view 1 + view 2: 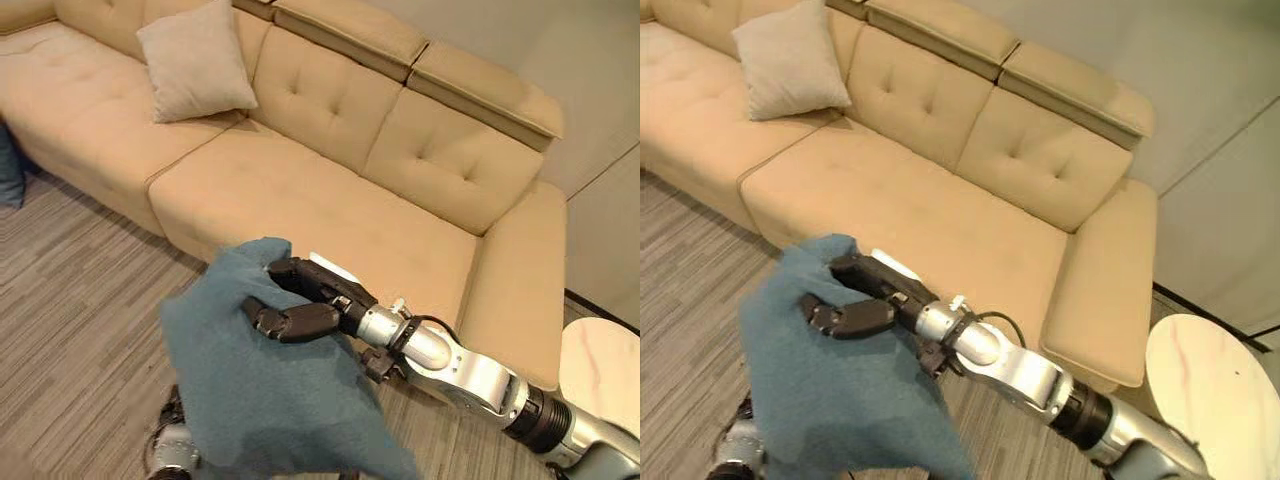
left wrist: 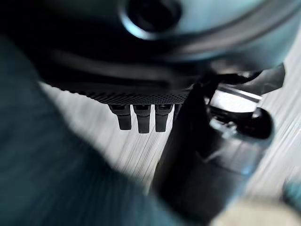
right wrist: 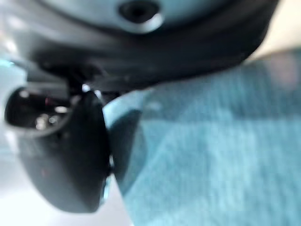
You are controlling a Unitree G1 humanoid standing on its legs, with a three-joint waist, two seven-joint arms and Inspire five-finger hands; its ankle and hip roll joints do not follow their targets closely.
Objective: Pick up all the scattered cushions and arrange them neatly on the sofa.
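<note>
A teal cushion (image 1: 270,390) hangs in the air in front of the sofa (image 1: 330,200), above the floor. My right hand (image 1: 305,300) reaches in from the right and is shut on the cushion's upper edge, thumb on the near face. In the right wrist view the teal cloth (image 3: 221,155) lies right beside the thumb (image 3: 66,155). My left hand (image 2: 141,70) is low behind the cushion's lower left corner, mostly hidden by it. A beige cushion (image 1: 195,62) leans upright against the sofa's backrest at the left.
A dark blue cushion (image 1: 8,165) shows at the far left edge, on the floor against the sofa's front. A round white table (image 1: 1210,390) stands at the right, close to the sofa's armrest (image 1: 1105,290). Grey striped floor (image 1: 70,300) lies before the sofa.
</note>
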